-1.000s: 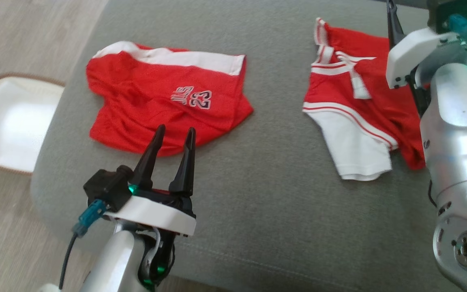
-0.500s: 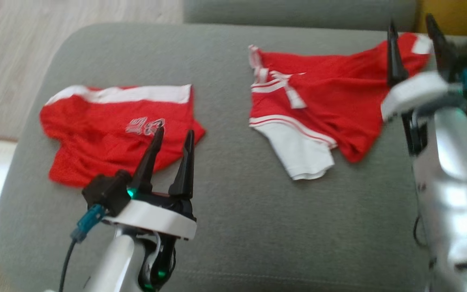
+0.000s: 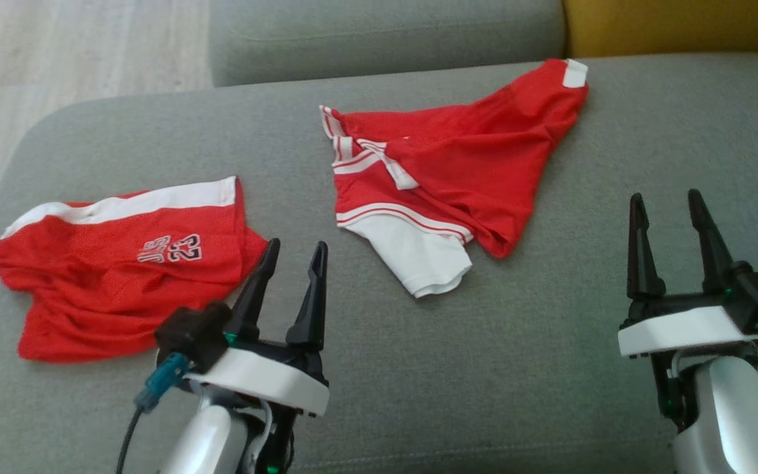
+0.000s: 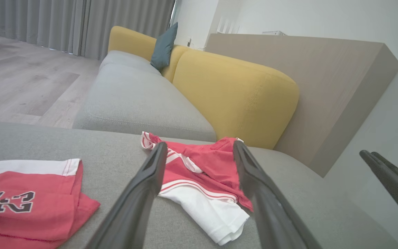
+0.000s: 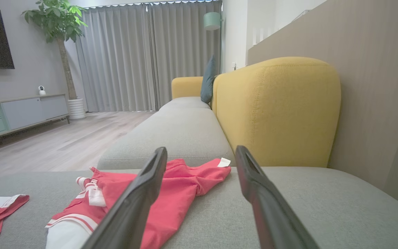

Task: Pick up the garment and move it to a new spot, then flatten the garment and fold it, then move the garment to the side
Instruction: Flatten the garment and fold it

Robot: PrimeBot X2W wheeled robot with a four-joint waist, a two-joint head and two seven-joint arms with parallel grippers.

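Head view: red jersey runs near-left to far-right ahead of open, empty jaws. Left gripper lies nearer its white sleeve than right gripper.

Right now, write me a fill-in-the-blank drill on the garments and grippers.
1. The left garment bears the number ____.
2. The striped garment lies on a ____ cushion.
3. The left gripper and right gripper are both ____ and hold nothing.
4. Behind the cushion stands a ____ backrest.
Missing words: 23; grey; open; yellow
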